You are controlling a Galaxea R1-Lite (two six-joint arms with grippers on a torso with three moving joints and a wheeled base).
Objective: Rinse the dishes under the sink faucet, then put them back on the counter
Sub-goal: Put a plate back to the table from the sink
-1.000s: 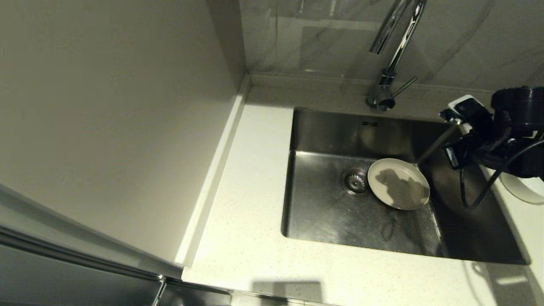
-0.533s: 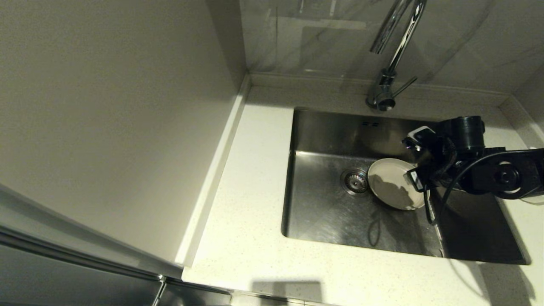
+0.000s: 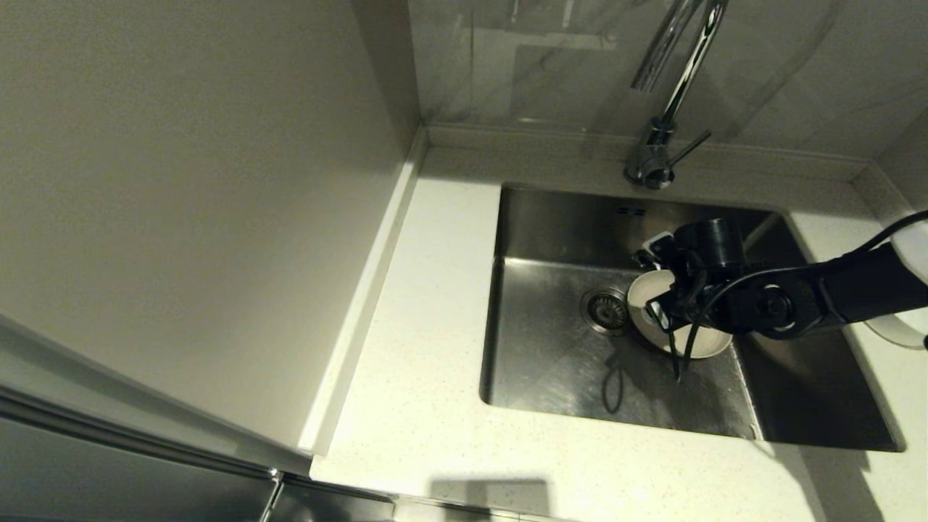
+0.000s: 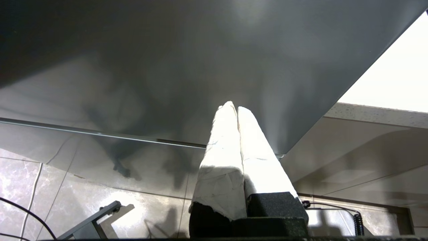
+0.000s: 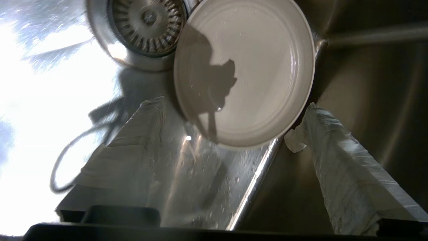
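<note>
Off-white speckled stone bench (image 3: 420,377) surrounds square brushed-steel sink (image 3: 551,362). Cream-white round plate (image 5: 244,72) lies in basin beside drain strainer (image 5: 147,23), below chrome gooseneck faucet (image 3: 670,94). Right gripper (image 5: 230,134) hovers above, fingers apart, likely for pickup. Left gripper (image 4: 237,112) parked, fingers together.

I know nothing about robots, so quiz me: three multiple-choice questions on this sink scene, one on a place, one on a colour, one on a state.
1. Where does the plate lie?
A. on the counter
B. in the sink beside the drain strainer
C. hanging from the faucet

2. What colour is the plate?
A. white
B. blue
C. black

3. How do the right gripper's fingers stand?
A. pressed together
B. spread apart above the plate
C. clamped on a spoon

Answers:
1 B: the plate rests on the sink floor, next to the drain strainer.
2 A: its surface is plain white.
3 B: both padded fingers stand wide apart, holding nothing.
</note>
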